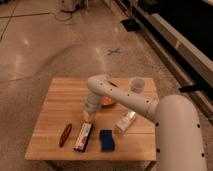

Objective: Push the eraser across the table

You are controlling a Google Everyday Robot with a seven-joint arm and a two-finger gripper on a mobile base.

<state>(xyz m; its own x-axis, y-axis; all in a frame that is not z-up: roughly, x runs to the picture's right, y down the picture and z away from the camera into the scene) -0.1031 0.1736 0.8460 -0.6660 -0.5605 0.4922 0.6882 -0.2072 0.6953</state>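
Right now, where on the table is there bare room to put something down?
The table is bare on its far-left part, behind the reddish-brown object. It is crowded along the near edge: the eraser, the blue block and the bottle lie close together, with the gripper just behind the eraser. The orange bowl and cup fill the far right.
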